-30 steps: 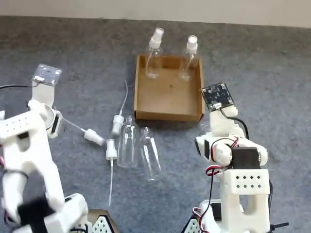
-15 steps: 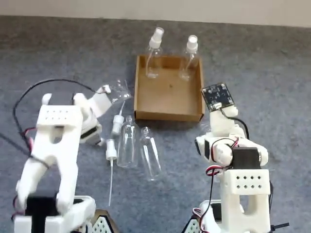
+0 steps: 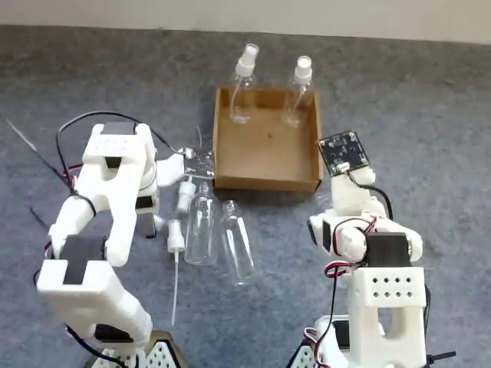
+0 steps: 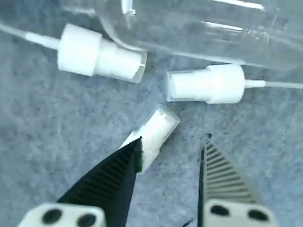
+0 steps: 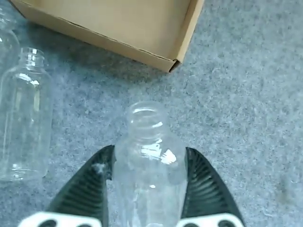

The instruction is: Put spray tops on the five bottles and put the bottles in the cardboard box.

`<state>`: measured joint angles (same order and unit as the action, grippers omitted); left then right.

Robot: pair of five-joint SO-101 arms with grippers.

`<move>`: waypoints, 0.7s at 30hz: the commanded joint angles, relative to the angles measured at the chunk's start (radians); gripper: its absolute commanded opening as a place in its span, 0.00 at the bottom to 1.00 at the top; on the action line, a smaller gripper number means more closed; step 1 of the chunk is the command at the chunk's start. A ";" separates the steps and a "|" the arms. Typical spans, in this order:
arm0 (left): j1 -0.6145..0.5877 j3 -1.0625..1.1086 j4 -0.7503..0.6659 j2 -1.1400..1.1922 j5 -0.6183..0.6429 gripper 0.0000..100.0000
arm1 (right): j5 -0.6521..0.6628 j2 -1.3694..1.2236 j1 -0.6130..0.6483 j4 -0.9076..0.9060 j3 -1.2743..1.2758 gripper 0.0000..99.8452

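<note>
Grey surface (image 3: 430,115) bore a cardboard box (image 3: 265,182) holding two capped bottles (image 3: 244,88); left pincer (image 4: 172,142) gaped, right pincer (image 5: 149,152) clamped an uncapped bottle (image 5: 147,123).

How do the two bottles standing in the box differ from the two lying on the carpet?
The boxed bottles stand upright in the cardboard box; the loose bottles lie on their sides on the carpet. The boxed bottles wear white spray tops; the loose bottles have open necks, with spare tops lying beside them. All four are clear and look alike in shape.
</note>
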<state>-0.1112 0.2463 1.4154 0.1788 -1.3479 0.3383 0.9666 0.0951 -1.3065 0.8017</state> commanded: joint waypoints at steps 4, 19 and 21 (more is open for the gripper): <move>0.010 -0.045 0.009 0.058 -0.101 0.18 | -0.008 0.025 0.007 -0.008 -0.004 0.00; -0.050 -0.050 -0.120 0.179 0.138 0.11 | -0.009 0.025 0.007 -0.050 -0.008 0.00; -0.070 -0.061 -0.117 0.163 0.149 0.10 | -0.011 0.025 0.008 -0.050 -0.008 0.00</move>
<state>-0.1327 0.2186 1.3265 0.3567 -1.2375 0.3383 0.9666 0.0951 -1.3510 0.8017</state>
